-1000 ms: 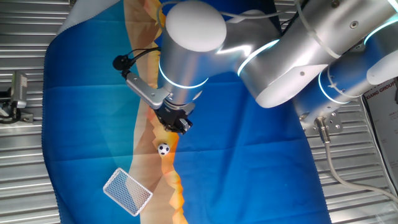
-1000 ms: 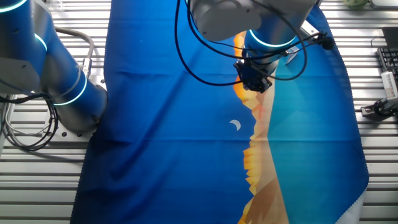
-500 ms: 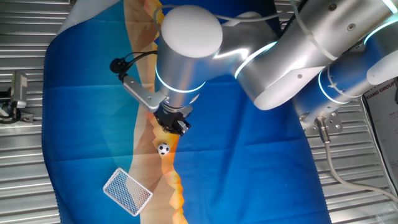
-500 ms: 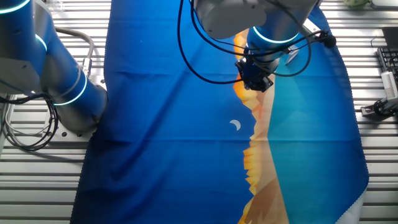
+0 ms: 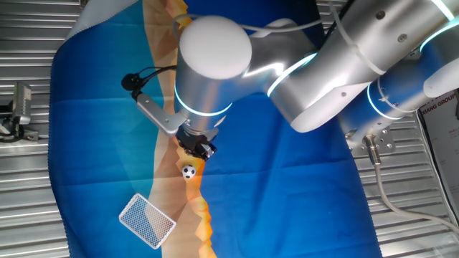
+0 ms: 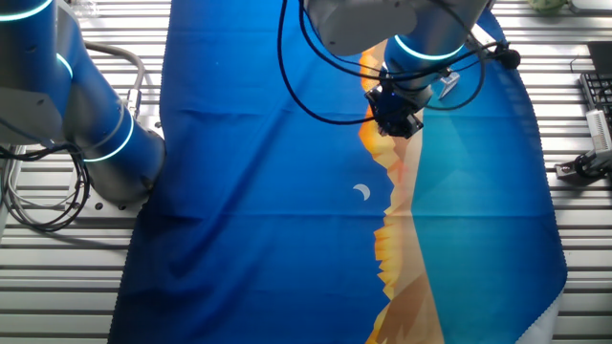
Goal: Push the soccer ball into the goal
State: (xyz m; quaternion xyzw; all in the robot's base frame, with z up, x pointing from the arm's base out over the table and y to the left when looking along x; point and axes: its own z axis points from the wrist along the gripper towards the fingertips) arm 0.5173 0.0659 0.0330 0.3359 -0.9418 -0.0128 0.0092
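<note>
White-and-black soccer ball (image 5: pixel 188 171) sits on the orange band of the blue printed cloth (image 5: pixel 287 179), with the goal (image 5: pixel 146 219) lying well apart from it toward the cloth's near edge, mesh face up. Gripper (image 5: pixel 196 146) hangs just beside the ball on the side away from the goal, fingertips dark and bunched under the wrist, so I cannot tell if the jaws are wide or closed. From the other fixed view the gripper (image 6: pixel 395 118) is over the same orange band, with several black cables (image 6: pixel 316 105) looping off the wrist; ball and goal aren't visible there.

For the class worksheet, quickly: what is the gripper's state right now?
Gripper: cannot be told whether open or closed; it holds nothing visible and sits just above the soccer ball.
</note>
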